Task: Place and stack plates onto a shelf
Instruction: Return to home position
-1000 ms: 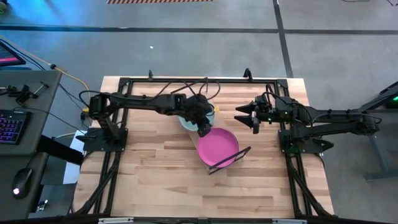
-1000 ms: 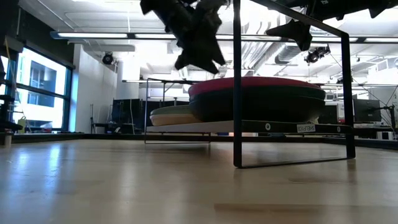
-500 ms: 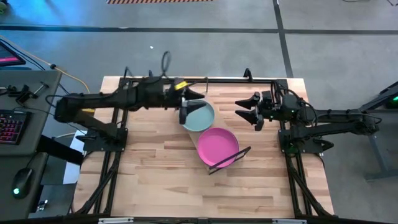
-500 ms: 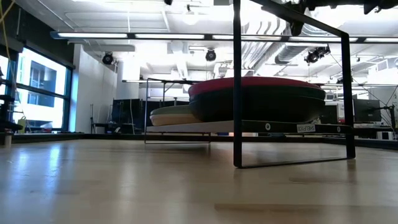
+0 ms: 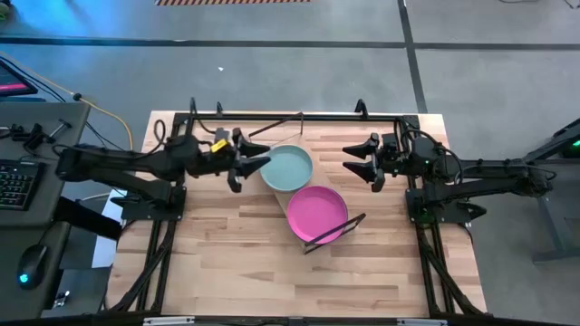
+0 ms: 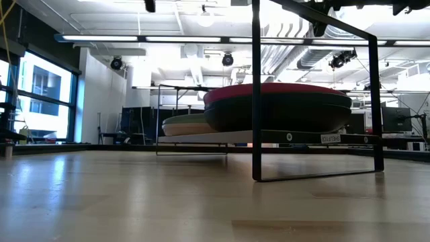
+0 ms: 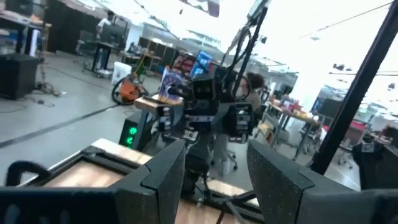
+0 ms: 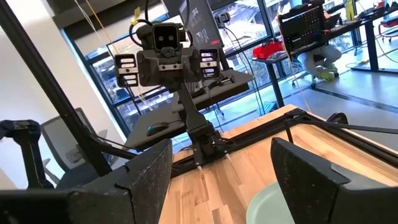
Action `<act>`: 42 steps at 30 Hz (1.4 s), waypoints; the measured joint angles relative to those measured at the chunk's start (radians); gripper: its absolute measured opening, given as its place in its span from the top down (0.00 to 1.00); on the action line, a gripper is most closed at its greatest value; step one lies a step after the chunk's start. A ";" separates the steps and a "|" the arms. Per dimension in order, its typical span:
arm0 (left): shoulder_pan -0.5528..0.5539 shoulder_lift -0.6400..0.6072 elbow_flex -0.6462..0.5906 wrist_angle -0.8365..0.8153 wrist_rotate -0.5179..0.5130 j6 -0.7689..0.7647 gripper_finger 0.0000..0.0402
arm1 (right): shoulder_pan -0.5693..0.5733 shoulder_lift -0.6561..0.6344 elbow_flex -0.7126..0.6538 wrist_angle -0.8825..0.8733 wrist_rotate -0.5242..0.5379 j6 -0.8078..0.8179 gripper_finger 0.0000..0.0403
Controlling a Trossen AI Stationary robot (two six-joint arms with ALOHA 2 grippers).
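Two stacks fill the light-wood shelf with thin black frame (image 6: 289, 136): at its nearer end the round magenta pink plate (image 5: 317, 213) covers a dark plate (image 6: 282, 111); at its farther end the pale sage-green plate (image 5: 288, 167) hides those beneath. Flanking that end, left gripper (image 5: 258, 158) and right gripper (image 5: 353, 163) hang part open, empty; we judge stacking done.

The black-framed light-wood shelf (image 6: 222, 137) is set on the wooden tabletop (image 5: 227, 263); a round cream plate (image 6: 185, 125) and a round dark teal plate (image 6: 275, 113) are carried on it.
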 joint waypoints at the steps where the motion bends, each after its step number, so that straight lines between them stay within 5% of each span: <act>1: 0.000 -0.013 -0.009 -0.007 -0.008 0.000 0.60 | 0.000 0.000 0.000 0.000 0.000 -0.002 0.37; 42: 0.000 -0.102 -0.016 -0.071 -0.020 0.026 0.60 | 0.000 0.000 0.000 0.002 0.000 -0.078 0.37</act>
